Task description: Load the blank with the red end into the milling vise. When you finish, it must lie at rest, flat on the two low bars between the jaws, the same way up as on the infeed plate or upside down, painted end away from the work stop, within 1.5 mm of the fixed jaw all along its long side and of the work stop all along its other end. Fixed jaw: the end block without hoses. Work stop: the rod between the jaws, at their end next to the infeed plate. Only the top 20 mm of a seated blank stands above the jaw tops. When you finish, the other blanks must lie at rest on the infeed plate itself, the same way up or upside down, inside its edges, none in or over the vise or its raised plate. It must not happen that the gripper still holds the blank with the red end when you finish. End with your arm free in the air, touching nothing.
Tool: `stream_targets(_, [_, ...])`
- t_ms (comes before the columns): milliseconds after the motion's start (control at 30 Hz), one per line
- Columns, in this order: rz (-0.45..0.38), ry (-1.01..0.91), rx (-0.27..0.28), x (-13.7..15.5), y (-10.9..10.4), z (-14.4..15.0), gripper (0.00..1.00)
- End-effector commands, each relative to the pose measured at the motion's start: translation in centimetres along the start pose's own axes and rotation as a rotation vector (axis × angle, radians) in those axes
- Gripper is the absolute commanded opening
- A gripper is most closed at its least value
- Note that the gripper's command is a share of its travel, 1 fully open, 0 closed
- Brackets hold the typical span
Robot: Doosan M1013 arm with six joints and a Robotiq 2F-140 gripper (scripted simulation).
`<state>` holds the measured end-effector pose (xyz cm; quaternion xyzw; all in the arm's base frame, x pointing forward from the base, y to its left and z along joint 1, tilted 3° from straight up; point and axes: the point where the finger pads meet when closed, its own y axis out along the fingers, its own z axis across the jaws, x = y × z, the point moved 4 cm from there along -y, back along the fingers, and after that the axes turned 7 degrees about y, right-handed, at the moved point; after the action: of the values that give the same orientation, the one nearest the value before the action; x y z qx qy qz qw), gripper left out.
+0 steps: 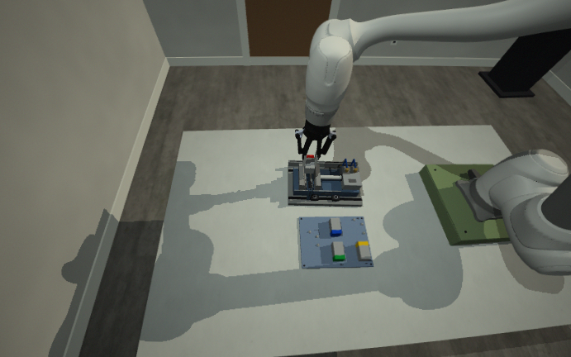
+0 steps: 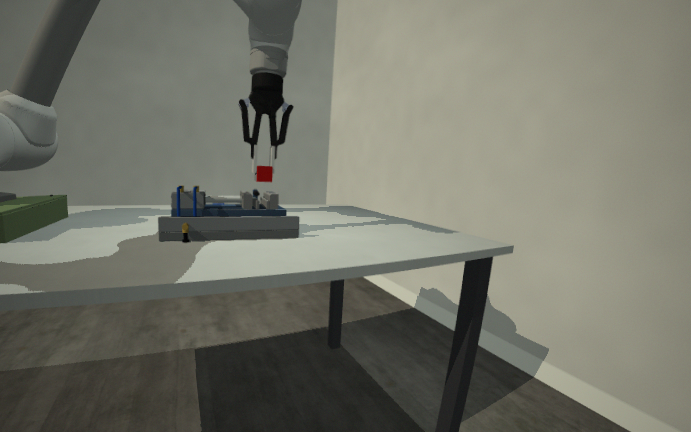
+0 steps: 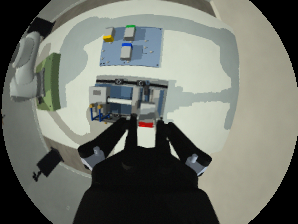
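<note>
Jaws clamped on the grey rectangular blank with the red painted end (image 2: 264, 173), black two-finger gripper (image 2: 264, 155) holding it in the air above the blue-and-grey milling vise (image 2: 227, 210), near the blue infeed plate (image 1: 310, 248) carrying blue-, green- and yellow-ended blanks, all on the white table (image 2: 336, 252).

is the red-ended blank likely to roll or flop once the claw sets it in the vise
Probably neither: the red-ended blank looks like a flat-sided block, hanging straight in the claw above the vise. It seems stiff. Its smooth faces might slide if nudged.
</note>
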<state>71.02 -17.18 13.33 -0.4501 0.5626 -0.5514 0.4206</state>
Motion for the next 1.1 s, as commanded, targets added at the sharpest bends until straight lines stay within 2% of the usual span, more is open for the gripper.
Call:
stream_targets(0, [0.0,0.0,0.0,0.3,0.0,0.4,0.0])
stream_targets(1067, [0.0,0.0,0.0,-0.3,0.0,-0.4,0.0])
